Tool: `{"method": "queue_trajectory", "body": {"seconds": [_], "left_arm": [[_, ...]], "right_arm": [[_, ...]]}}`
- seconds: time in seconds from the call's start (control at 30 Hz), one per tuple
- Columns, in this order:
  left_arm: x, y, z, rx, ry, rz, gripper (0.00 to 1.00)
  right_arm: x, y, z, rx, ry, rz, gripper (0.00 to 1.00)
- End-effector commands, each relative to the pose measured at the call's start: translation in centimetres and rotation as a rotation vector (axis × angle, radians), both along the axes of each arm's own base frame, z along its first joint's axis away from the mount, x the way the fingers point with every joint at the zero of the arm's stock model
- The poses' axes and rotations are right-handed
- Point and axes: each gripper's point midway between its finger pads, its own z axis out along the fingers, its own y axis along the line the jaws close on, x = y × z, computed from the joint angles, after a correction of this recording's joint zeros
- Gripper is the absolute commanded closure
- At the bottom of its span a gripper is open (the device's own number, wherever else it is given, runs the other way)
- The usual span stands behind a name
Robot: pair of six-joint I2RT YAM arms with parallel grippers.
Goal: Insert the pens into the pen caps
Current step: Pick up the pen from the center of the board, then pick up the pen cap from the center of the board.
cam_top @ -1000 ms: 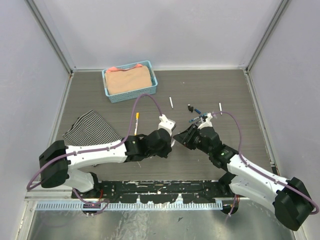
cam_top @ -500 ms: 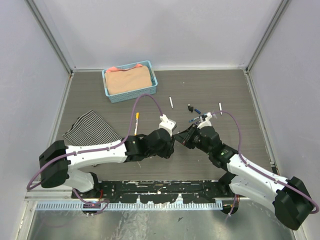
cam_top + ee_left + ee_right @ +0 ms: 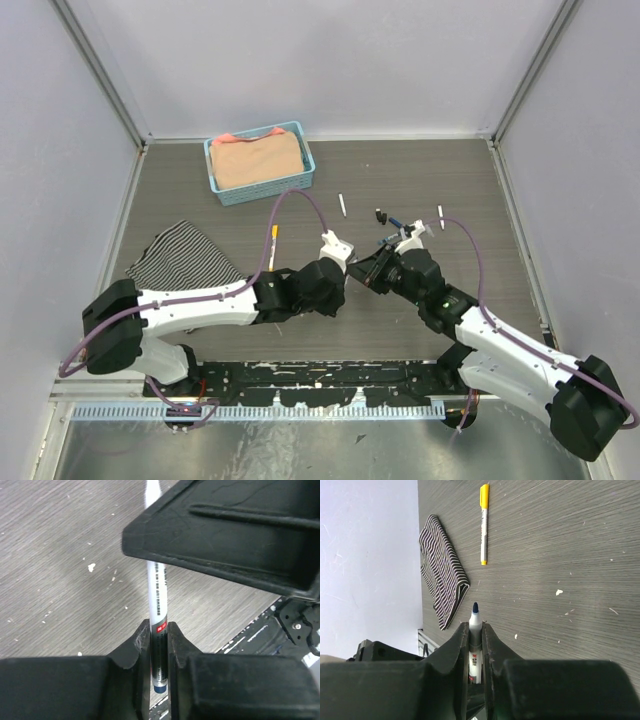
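Both grippers are shut on the same white pen (image 3: pixel 156 590). In the left wrist view my left gripper (image 3: pixel 159 627) pinches the barrel near its red label, with the blue rear end sticking out behind the fingers. In the right wrist view my right gripper (image 3: pixel 475 627) pinches the pen (image 3: pixel 474 617), its bare blue tip poking out past the fingertips. In the top view the left gripper (image 3: pixel 345 276) and the right gripper (image 3: pixel 366 270) meet tip to tip above the table's middle. A pen with a yellow cap (image 3: pixel 272 247) lies to the left. Small caps (image 3: pixel 380 214) lie behind the right gripper.
Two more white pens (image 3: pixel 342 204) (image 3: pixel 440 213) lie further back. A blue basket (image 3: pixel 214 170) with peach cloth stands at the back left. A striped cloth (image 3: pixel 180 258) lies at the left, also in the right wrist view (image 3: pixel 442 575), near the yellow-capped pen (image 3: pixel 483 522).
The two grippers were already close together: the right gripper has closed its jaws, and they now meet on the pen.
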Motion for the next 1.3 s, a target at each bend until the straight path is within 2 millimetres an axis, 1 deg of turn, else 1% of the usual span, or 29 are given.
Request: {"method": "queue_trajectory", "body": {"seconds": [0.0, 0.03, 0.07, 0.1, 0.17, 0.2, 0.27, 0.33, 0.43, 0.5, 0.6, 0.73, 0.77, 0.8, 0.83, 0.93, 1.1, 1.2, 1.27], "left_arm": [[0.4, -0.3, 0.8, -0.024, -0.028, 0.002, 0.88], [0.4, -0.2, 0.9, -0.022, -0.032, 0.006, 0.93], [0.6, 0.0, 1.0, -0.020, -0.038, 0.011, 0.98], [0.6, 0.1, 1.1, -0.014, -0.041, 0.015, 1.00], [0.7, 0.4, 1.3, -0.009, -0.049, 0.022, 1.00], [0.8, 0.6, 1.6, -0.008, -0.051, 0.028, 1.00], [1.0, 0.9, 2.0, -0.008, -0.042, 0.038, 1.00], [1.2, 1.3, 2.6, -0.016, -0.030, 0.048, 1.00], [2.0, 2.1, 4.0, -0.054, 0.009, 0.080, 1.00], [2.4, 2.8, 5.3, -0.079, 0.042, 0.097, 1.00], [3.1, 3.5, 7.6, -0.106, 0.053, 0.108, 1.00], [3.9, 4.4, 11.3, -0.119, 0.073, 0.134, 1.00], [4.1, 4.5, 12.4, -0.122, 0.075, 0.142, 1.00], [4.2, 4.5, 14.2, -0.135, 0.073, 0.147, 1.00], [4.2, 4.5, 15.3, -0.141, 0.075, 0.155, 1.00], [4.5, 4.5, 18.8, -0.193, 0.067, 0.183, 1.00], [4.6, 5.4, 23.1, -0.312, 0.062, 0.232, 1.00], [5.0, 6.4, 25.4, -0.371, 0.044, 0.255, 1.00], [5.5, 6.9, 26.5, -0.400, 0.032, 0.268, 1.00]], "right_arm": [[0.7, 0.3, 3.2, 0.035, -0.071, -0.008, 1.00], [0.8, 0.2, 3.1, 0.027, -0.072, -0.015, 0.97], [0.8, 0.0, 3.1, 0.019, -0.073, -0.019, 0.93], [0.9, -0.1, 3.2, 0.010, -0.078, -0.026, 0.85], [1.0, -0.4, 3.3, -0.015, -0.087, -0.035, 0.68], [1.2, -0.7, 3.5, -0.029, -0.092, -0.047, 0.62], [1.4, -1.4, 3.6, -0.073, -0.105, -0.072, 0.54], [1.8, -2.5, 4.0, -0.131, -0.121, -0.108, 0.49], [2.2, -4.5, 4.3, -0.230, -0.136, -0.170, 0.41], [2.7, -6.3, 4.2, -0.330, -0.140, -0.225, 0.39], [3.0, -7.7, 4.1, -0.442, -0.138, -0.249, 0.39], [3.4, -8.4, 4.0, -0.521, -0.142, -0.258, 0.39], [3.6, -8.5, 3.9, -0.531, -0.139, -0.260, 0.39], [3.8, -8.6, 3.8, -0.544, -0.134, -0.262, 0.39], [4.0, -8.7, 3.6, -0.557, -0.127, -0.260, 0.38], [5.2, -9.6, 2.8, -0.617, -0.094, -0.253, 0.37], [8.1, -11.8, 2.2, -0.649, -0.057, -0.248, 0.37], [9.5, -12.7, 1.9, -0.659, -0.037, -0.234, 0.36], [10.4, -13.2, 1.7, -0.675, -0.030, -0.234, 0.37]]}}
